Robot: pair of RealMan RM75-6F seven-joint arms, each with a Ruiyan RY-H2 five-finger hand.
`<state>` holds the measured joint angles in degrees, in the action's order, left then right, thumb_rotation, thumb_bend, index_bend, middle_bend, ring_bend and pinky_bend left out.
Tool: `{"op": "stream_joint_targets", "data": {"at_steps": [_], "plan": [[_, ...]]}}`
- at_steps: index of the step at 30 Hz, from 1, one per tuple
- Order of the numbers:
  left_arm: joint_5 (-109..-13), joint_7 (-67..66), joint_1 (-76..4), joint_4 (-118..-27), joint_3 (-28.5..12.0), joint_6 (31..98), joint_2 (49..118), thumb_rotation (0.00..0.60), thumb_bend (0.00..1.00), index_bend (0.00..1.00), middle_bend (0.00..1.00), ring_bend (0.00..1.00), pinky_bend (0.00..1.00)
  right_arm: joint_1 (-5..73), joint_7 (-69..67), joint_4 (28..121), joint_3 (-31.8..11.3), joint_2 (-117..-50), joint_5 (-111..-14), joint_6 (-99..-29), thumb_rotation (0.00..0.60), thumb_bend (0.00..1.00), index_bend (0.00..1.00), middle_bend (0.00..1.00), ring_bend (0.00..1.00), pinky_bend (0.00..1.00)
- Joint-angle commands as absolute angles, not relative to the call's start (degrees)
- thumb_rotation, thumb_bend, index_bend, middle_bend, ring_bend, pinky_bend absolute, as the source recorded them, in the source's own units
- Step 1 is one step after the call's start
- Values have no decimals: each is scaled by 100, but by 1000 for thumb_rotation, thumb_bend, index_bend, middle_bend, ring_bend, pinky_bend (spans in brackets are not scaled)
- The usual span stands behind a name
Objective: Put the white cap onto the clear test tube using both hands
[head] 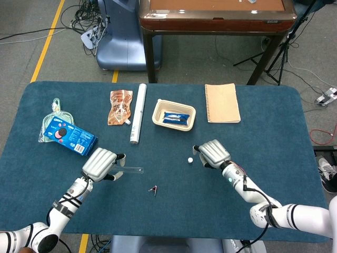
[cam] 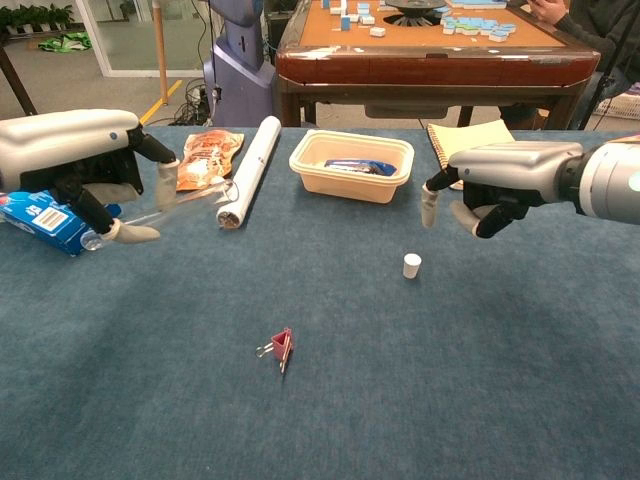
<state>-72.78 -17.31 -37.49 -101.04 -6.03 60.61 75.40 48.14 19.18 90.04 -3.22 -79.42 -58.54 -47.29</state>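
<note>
The left hand hung low over the near left part of the worktop, its fingers clamped on the clear test tube. The tube lay nearly level in that grasp, its free end pointing toward the middle of the cloth and lifted off it. The right hand was raised above the worktop on the right side, palm down, fingers curled loosely apart with one fingertip pointing downward and nothing in its grasp. The white cap stood on the blue cloth on its own, below and just left of that hand, not touching it; in the head view the cap showed as a small white dot beside the right hand.

A small red binder clip lay nearer the robot, between the two hands. Farther back, a rolled white paper tube lay beside an orange snack pouch. A cream tray holding a blue packet sat behind the cap, and a tan notebook lay to its right. A blue biscuit packet rested at the far left, just behind the left hand. Nothing lay between the tube's open end and the cap except bare cloth.
</note>
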Motion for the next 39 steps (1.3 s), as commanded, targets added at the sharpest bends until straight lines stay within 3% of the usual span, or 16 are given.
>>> {"op": "stream_joint_targets", "data": {"at_steps": [1, 11, 17, 21, 23, 35, 39], "plan": [[-7252, -1758, -3753, -10111, -603, 6044, 7542, 600, 219, 607, 1000, 1000, 1000, 4781, 1899, 8769, -358, -8142, -5883, -4772, 600, 286, 444, 1000, 1000, 1000], [-7147, -1799, -3761, -10166, -623, 5994, 7509, 600, 219, 607, 1000, 1000, 1000, 4730, 1836, 8554, -485, -8379, -6076, -4931, 600, 4, 452, 1000, 1000, 1000], [-7152, -1806, -3762, -10189, -620, 5988, 7499, 600, 219, 608, 1000, 1000, 1000, 4629, 1801, 8769, -561, -8267, -6177, -5117, 595, 0, 452, 1000, 1000, 1000], [-7170, -1817, -3760, -10212, -606, 5988, 7506, 600, 219, 608, 1000, 1000, 1000, 4621, 2038, 8903, -541, -8188, -6093, -5133, 483, 0, 427, 1000, 1000, 1000], [-7170, -1821, -3757, -10224, -604, 5989, 7497, 600, 219, 608, 1000, 1000, 1000, 4612, 2132, 8964, -545, -8167, -6077, -5185, 461, 0, 399, 992, 1000, 1000], [-7170, -1833, -3748, -10243, -599, 5996, 7485, 600, 219, 610, 1000, 1000, 1000, 4640, 2410, 8601, -523, -8518, -6127, -5210, 530, 4, 424, 1000, 1000, 1000], [-7145, -1830, -3746, -10221, -605, 5991, 7482, 600, 219, 610, 1000, 1000, 1000, 4640, 2370, 8388, -513, -8660, -6131, -5128, 533, 65, 442, 1000, 1000, 1000]]}}
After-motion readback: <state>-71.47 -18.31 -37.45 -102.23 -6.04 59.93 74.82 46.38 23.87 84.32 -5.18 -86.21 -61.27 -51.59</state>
